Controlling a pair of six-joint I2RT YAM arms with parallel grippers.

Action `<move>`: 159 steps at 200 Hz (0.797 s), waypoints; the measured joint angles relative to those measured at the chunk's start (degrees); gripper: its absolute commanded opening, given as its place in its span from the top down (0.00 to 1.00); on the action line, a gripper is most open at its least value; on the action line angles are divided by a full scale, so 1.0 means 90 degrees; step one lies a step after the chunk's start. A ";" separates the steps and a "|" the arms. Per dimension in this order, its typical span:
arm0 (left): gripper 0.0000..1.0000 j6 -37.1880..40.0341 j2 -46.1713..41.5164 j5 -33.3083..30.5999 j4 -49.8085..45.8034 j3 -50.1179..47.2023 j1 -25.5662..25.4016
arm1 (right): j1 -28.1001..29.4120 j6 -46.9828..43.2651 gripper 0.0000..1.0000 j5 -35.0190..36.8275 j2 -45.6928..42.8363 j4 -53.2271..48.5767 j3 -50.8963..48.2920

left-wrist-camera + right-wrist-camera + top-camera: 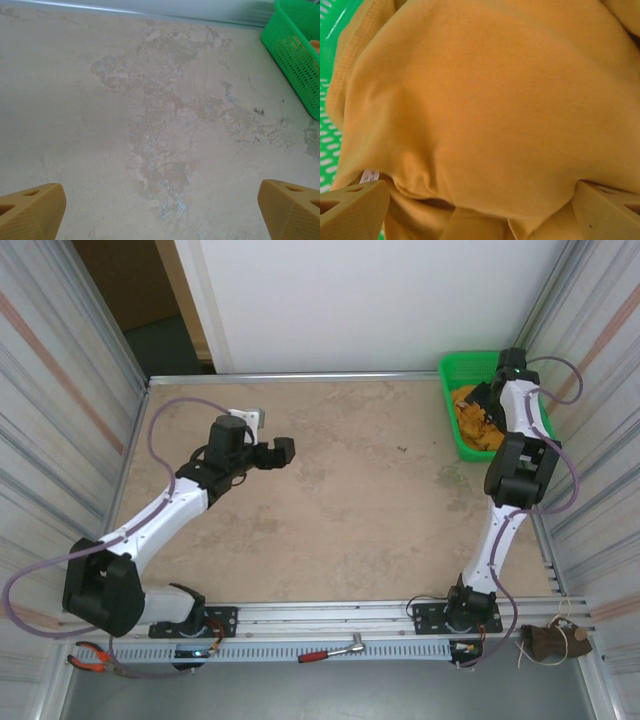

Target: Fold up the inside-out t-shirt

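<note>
T-shirt (485, 110) bunched in green basket (470, 357), far right corner of worktop (340, 500); plain orange cloth facing up, stitched hem along lower fold. Right gripper (480, 194) low over basket, pressed close to cloth, fingers spread wide, fabric bulging between tips, not clamped. Left gripper (160, 197) well apart, over bare worktop left of centre, fingers released wide, holding nothing.

We see the right arm (522, 430) covering much of the t-shirt (468, 412) at the overhead view's upper right. Close up, the shirt overruns the top, right and bottom edges, and we cannot read its white label (369, 175) at lower left.
</note>
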 measured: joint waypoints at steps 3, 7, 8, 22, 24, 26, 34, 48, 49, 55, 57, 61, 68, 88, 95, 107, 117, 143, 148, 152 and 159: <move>0.01 -0.0012 0.0024 0.0022 0.0000 0.0002 0.0000 | 0.0002 -0.0010 0.14 -0.0002 0.0092 -0.0053 0.0121; 0.01 -0.0019 0.0051 0.0032 0.0000 0.0002 0.0000 | 0.0002 -0.0002 0.16 0.0000 0.0160 -0.0100 0.0226; 0.01 -0.0027 0.0063 0.0036 0.0000 0.0005 0.0000 | 0.0005 0.0000 0.17 -0.0002 0.0192 -0.0112 0.0274; 0.01 -0.0080 0.0126 0.0075 0.0002 0.0017 -0.0019 | 0.0002 -0.0007 0.43 -0.0034 0.0461 -0.0236 0.0651; 0.01 -0.0087 0.0131 0.0075 0.0002 0.0017 -0.0024 | 0.0002 -0.0053 0.48 -0.0044 0.0491 -0.0243 0.0687; 0.01 -0.0092 0.0134 0.0075 0.0002 0.0017 -0.0032 | 0.0000 -0.0049 0.53 -0.0058 0.0532 -0.0260 0.0736; 0.01 -0.0131 0.0143 0.0085 0.0005 0.0024 -0.0053 | -0.0010 -0.0049 0.69 -0.0141 0.0619 -0.0313 0.0848; 0.01 -0.0187 0.0143 0.0104 0.0024 0.0024 -0.0100 | -0.0051 -0.0051 0.93 -0.0393 0.0651 -0.0374 0.0891; 0.02 -0.0194 0.0143 0.0104 0.0024 0.0024 -0.0102 | -0.0053 -0.0051 0.94 -0.0410 0.0651 -0.0379 0.0891; 0.02 -0.0214 0.0143 0.0124 0.0027 0.0024 -0.0124 | -0.0073 -0.0051 1.00 -0.0532 0.0646 -0.0401 0.0891; 0.01 -0.0233 0.0143 0.0134 0.0027 0.0024 -0.0129 | -0.0085 -0.0053 1.00 -0.0583 0.0631 -0.0396 0.0891; 0.02 -0.0248 0.0143 0.0141 0.0027 0.0024 -0.0148 | -0.0102 -0.0051 1.00 -0.0670 0.0614 -0.0396 0.0889; 0.02 -0.0270 0.0143 0.0146 0.0027 0.0027 -0.0180 | -0.0121 -0.0049 1.00 -0.0833 0.0551 -0.0367 0.0869; 0.02 -0.0321 0.0141 0.0141 0.0024 0.0061 -0.0316 | -0.0209 -0.0051 1.00 -0.1292 -0.0029 -0.0024 0.0449; 0.02 -0.0333 0.0141 0.0141 0.0029 0.0078 -0.0364 | -0.0223 -0.0044 1.00 -0.1472 -0.0367 0.0131 0.0226; 0.02 -0.0367 0.0121 0.0141 0.0034 0.0107 -0.0432 | -0.0228 0.0078 1.00 -0.1841 -0.1093 0.0505 -0.0146; 0.02 -0.0398 0.0104 0.0141 0.0039 0.0131 -0.0471 | -0.0204 0.0172 1.00 -0.2132 -0.1688 0.0782 -0.0287; 0.01 -0.0459 0.0022 0.0141 0.0039 0.0216 -0.0503 | 0.0158 0.0413 1.00 -0.2747 -0.3211 0.1596 -0.0321; 0.01 -0.0464 -0.0015 0.0138 0.0036 0.0228 -0.0500 | 0.0321 0.0437 1.00 -0.2832 -0.3483 0.1729 -0.0313; 0.01 -0.0461 -0.0041 0.0136 0.0036 0.0236 -0.0500 | 0.0447 0.0449 1.00 -0.2905 -0.3677 0.1817 -0.0301; 0.01 -0.0461 -0.0097 0.0121 0.0024 0.0250 -0.0500 | 0.0743 0.0457 1.00 -0.3009 -0.4012 0.1972 -0.0274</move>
